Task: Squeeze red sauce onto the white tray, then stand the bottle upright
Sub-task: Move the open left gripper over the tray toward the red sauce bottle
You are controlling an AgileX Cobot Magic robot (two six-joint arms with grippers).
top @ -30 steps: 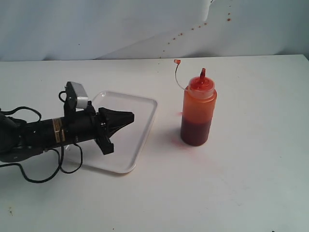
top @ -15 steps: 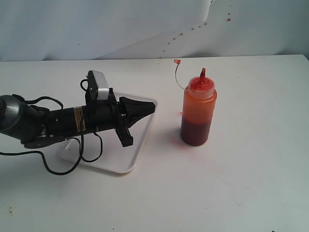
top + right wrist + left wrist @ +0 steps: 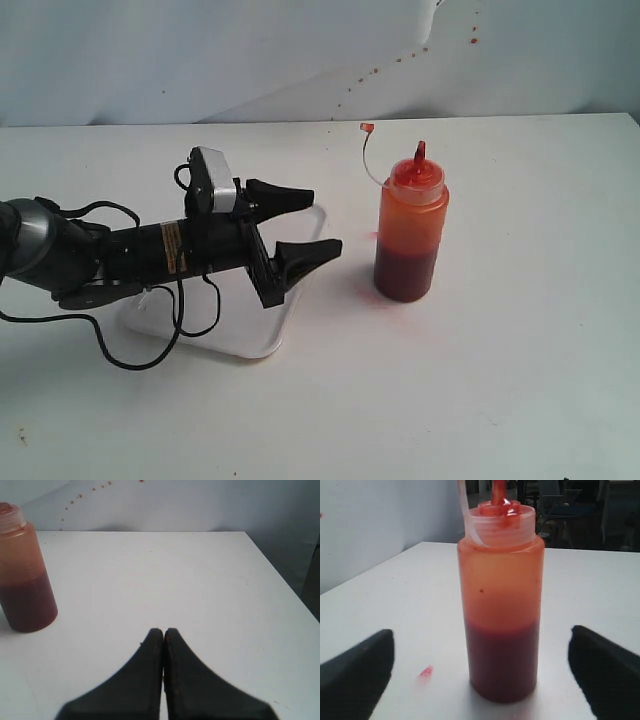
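Holding the black left tool (image 3: 326, 218) released, with fingers (image 3: 300, 255) spread wide, low over the side of the flat white rectangular plastic tray (image 3: 240, 335) nearest the middle of the desk (image 3: 500, 380), and pointing toward the desk's right edge. Facing the translucent orange-red plastic squeeze bottle (image 3: 410, 235), standing upright just beyond the tray, a little right of the desk's middle and nearer the far edge, touching neither finger. Framing it squarely between the fingers in the left wrist view. Finding glossy red sauce (image 3: 405, 275) mostly as the dark lower part inside the bottle, and none on the tray yet.

Judging the step in hand as the approach for the grasp: calling for a level advance until both fingers are flanking the body, then gripping around mid-height and only lightly, avoiding an early squirt through the uncapped pointed red nozzle (image 3: 419, 152) and steering clear of the small cap (image 3: 367, 128) dangling on its strap.

Holding the right tool (image 3: 163, 631) clenched and empty, low over the desk, well apart from the bottle.
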